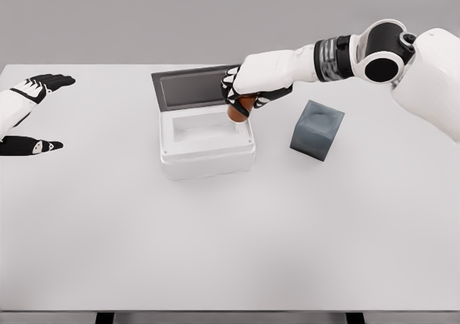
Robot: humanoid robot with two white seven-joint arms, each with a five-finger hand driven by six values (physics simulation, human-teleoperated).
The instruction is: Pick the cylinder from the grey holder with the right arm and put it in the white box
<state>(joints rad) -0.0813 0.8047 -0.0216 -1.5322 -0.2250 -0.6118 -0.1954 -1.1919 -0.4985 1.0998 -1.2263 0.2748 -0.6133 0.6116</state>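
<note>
I see my right hand, fingers clamped on a smooth brown cylinder, above the blocky white box (dark lid up); matte grey holder beside it mid-bench.

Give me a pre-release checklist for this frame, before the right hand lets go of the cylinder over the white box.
1. Grasp: right hand curled around the brown cylinder: ok.
2. Cylinder out of the grey holder: ok.
3. White box lid open, cavity unobstructed: ok.
4. Cylinder over the cavity: it sits at the box's back right corner, near the rim: cannot tell.
5. Cylinder's height above the box floor: cannot tell.
6. Left hand away at the table's left edge, fingers open: ok.
</note>
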